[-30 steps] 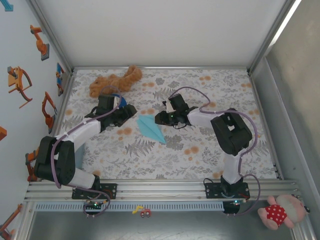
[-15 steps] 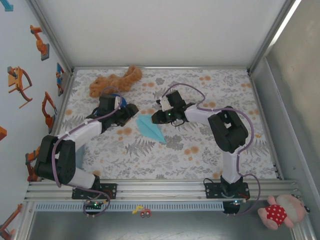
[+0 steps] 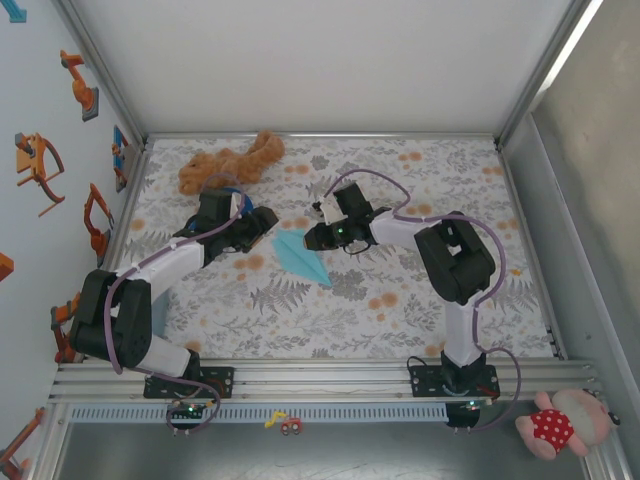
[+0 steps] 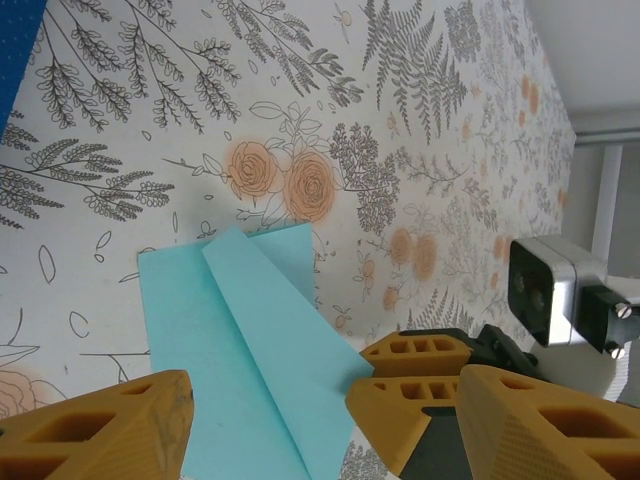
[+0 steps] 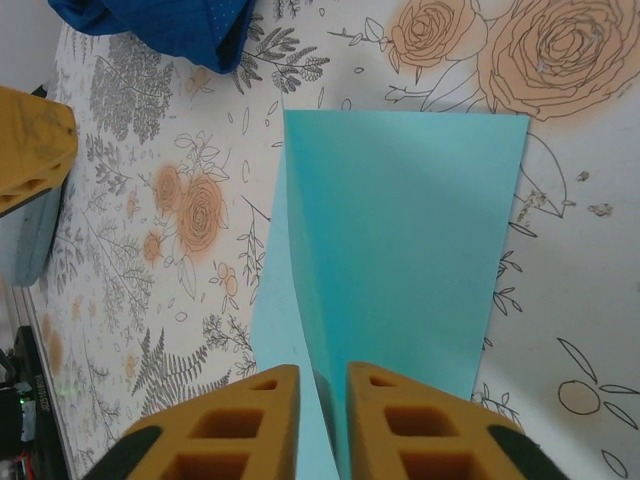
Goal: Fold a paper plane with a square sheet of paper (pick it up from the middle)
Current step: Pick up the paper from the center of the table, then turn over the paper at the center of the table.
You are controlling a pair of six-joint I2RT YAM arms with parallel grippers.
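Right pincer (image 5: 323, 380) edged left and narrowed, one paper plane (image 5: 400, 250)

A brown plush teddy toy (image 3: 230, 162) is lying in the upper left of the white tablecloth printed with grey ferns and orange roses (image 3: 400, 300). A dark blue half-round dome-shaped object (image 5: 170, 25) is showing at the top left of the right wrist view. A pink plush doll with a red spotted body (image 3: 560, 422) is lying at lower right, off the cloth
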